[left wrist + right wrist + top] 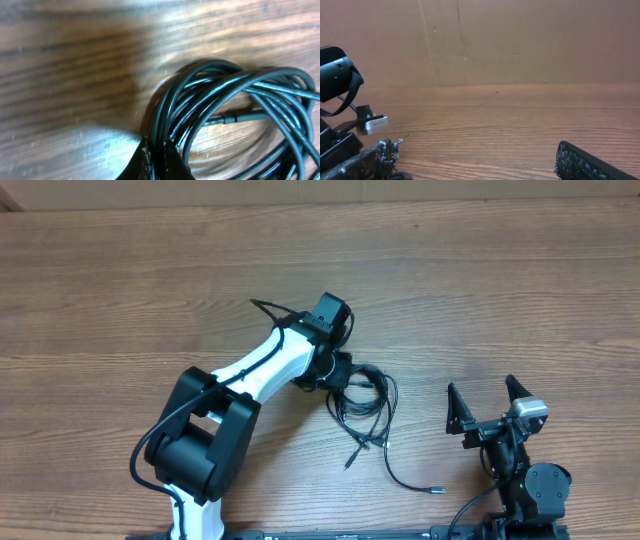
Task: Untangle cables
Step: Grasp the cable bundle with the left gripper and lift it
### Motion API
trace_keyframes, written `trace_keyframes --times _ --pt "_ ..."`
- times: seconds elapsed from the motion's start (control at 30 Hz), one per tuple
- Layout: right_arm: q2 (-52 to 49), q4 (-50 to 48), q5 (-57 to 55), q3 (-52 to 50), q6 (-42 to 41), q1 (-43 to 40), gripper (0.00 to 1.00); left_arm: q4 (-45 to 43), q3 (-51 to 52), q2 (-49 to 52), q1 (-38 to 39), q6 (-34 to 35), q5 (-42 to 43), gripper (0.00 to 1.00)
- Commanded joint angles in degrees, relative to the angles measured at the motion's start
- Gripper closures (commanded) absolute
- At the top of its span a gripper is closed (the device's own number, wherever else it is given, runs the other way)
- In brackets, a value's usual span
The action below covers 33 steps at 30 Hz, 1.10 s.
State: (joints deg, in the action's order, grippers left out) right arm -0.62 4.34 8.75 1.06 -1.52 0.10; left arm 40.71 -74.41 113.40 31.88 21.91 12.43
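The cables (365,402) are a tangle of thin black cords in loose loops at the table's middle, with loose ends and small plugs trailing toward the front (432,490). My left gripper (340,376) is down at the left edge of the bundle. In the left wrist view its fingers (156,156) are closed on several strands of the cables (235,95), which coil away to the right. My right gripper (481,399) is open and empty, to the right of the tangle and apart from it; its two fingertips (475,160) show over bare wood.
The wooden table (120,290) stretches wide on all sides. A brown wall (520,40) stands at the table's far edge. The left arm's black parts (337,75) show at the left of the right wrist view.
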Motion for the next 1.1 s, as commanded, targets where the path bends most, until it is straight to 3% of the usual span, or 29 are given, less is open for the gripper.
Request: trace_keyframes --times 0.0,0.3,0.67,0.97,1.07 --pt "0.46 -0.31 0.11 -0.59 -0.13 0.22 0.00 3.58 -3.87 -6.19 0.39 -7.96 0.46 0.96" --pt "0.46 -0.31 0.11 -0.59 -0.13 0.22 0.00 4.11 -4.90 -25.29 0.39 -18.34 -4.37 0.96" --pt "0.46 -0.31 0.11 -0.59 -0.15 0.22 0.00 2.69 -4.90 -31.47 0.39 -20.70 -5.64 0.96" --pt "0.46 -0.42 0.42 -0.59 -0.15 0.22 0.00 3.13 -4.81 -30.64 0.39 -20.59 -8.07 0.96" --pt "0.46 -2.45 5.97 -0.59 -0.15 0.22 0.00 4.04 -4.76 -28.13 0.39 -19.93 -8.00 0.96"
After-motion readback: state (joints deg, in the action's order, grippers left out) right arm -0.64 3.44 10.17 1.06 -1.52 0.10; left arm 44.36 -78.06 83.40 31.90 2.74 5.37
